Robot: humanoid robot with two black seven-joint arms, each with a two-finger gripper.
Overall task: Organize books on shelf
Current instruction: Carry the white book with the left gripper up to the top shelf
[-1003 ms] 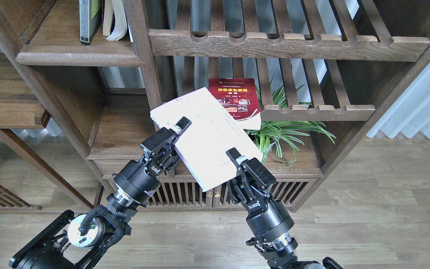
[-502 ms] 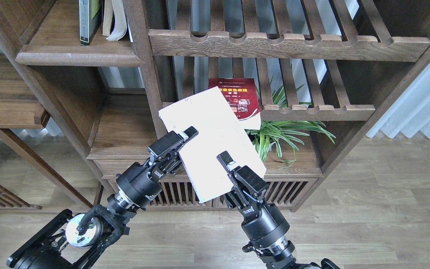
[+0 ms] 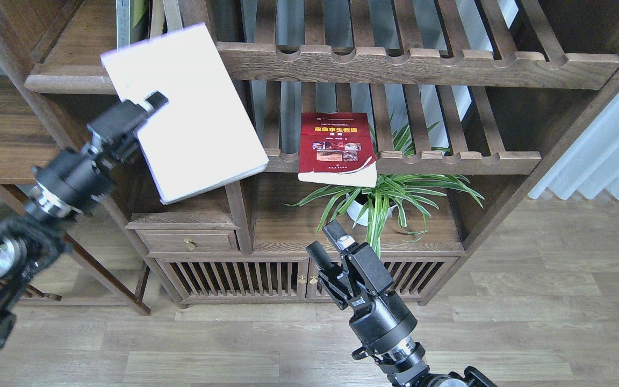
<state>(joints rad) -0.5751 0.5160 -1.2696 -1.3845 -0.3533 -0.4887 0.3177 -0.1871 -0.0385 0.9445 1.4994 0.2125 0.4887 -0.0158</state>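
My left gripper [image 3: 145,110] is shut on the left edge of the large pale lavender-white book [image 3: 191,113] and holds it tilted in the air, in front of the dark-brown shelf [image 3: 62,80] at the upper left. The black-grey book with a yellow-green panel [image 3: 127,16] stands on that shelf, partly hidden behind the held book. The red book with small photos [image 3: 336,142] lies on the slatted rack in the middle. My right gripper [image 3: 325,243] is open and empty, low in front of the cabinet.
Another pale book [image 3: 162,16] leans on the shelf beside the black-grey one. A slatted rack [image 3: 417,64] runs across the upper right. A spider plant in a white pot [image 3: 390,191] stands under the red book. A low cabinet with a small drawer [image 3: 191,242] is below.
My right gripper has let go of the pale book and dropped back. My left gripper has carried the book up and to the left, toward the dark-brown shelf.
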